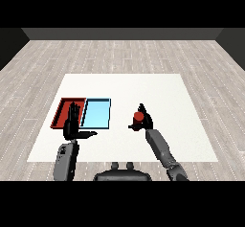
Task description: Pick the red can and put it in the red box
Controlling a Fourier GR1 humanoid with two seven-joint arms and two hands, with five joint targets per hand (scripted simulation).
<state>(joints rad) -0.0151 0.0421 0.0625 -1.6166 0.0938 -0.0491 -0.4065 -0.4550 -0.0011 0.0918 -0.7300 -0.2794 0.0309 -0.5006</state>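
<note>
Right hand (145, 121) curls round red can (138, 117) — well apart from red tray (62, 107).

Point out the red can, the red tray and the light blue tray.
red can (139, 116), head view, its top end.
red tray (63, 107), head view, its floor.
light blue tray (97, 113), head view, its floor.

A single head view looks down and forward across the white table (143, 85) from above its near edge, facing the wood-plank floor (119, 53) and dark back wall (119, 33) beyond. It stands far enough back that the whole tabletop fits, with floor visible on every side. Both grey forearms enter from the lower corners, the left forearm (65, 160) at the view's left, the right forearm (161, 150) at its right.
</note>
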